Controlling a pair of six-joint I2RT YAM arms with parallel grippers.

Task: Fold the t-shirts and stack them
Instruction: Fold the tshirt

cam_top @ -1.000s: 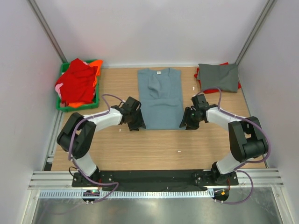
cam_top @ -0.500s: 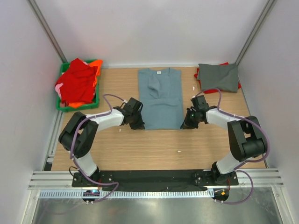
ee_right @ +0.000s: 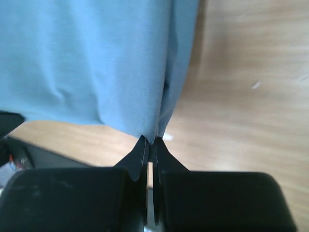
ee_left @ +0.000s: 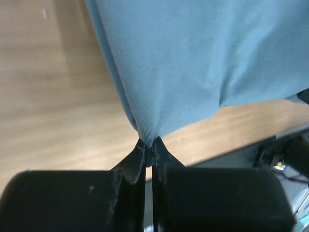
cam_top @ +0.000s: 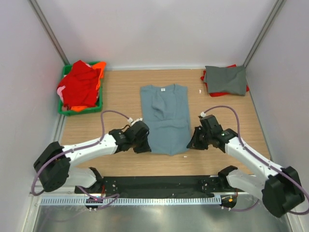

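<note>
Left gripper (ee_left: 149, 143) is clamped shut on the near left corner of the dusty blue-grey cloth t-shirt (cam_top: 165, 118). Right gripper (ee_right: 150, 140) pinches the near right corner. Shirt lies lengthwise mid-table, collar at the far end.

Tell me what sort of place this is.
Probably a robot lab test cell: a wooden table boxed in by bare white walls, with the left gripper and right gripper pinching a blue-grey t-shirt.
</note>
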